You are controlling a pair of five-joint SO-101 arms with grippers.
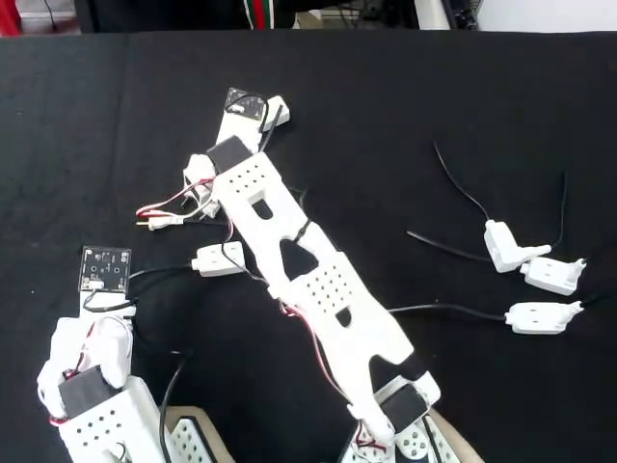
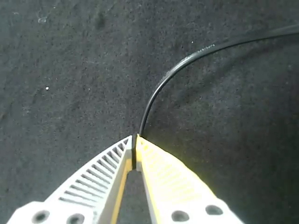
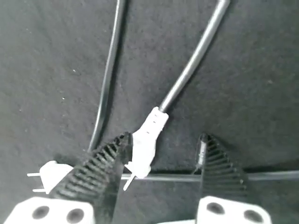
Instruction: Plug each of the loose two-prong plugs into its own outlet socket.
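Observation:
My right gripper [image 3: 163, 138] is open over the cloth, with a small white two-prong plug [image 3: 146, 143] between its fingers, close against one of them. A second white plug [image 3: 45, 176] lies just outside that finger, prongs pointing away. In the high view this gripper [image 1: 198, 189] sits at the table's upper left, above a plug [image 1: 162, 220]. My left gripper [image 2: 135, 143] is shut on a thin black cable [image 2: 161, 88]. A white outlet socket [image 1: 220, 258] lies between the arms, and its cable runs towards the left arm.
Three more white socket or plug pieces [image 1: 506, 246] [image 1: 551, 275] [image 1: 540, 316] lie at the right with black cables trailing off. The right arm's long white body [image 1: 308, 280] crosses the middle of the black cloth.

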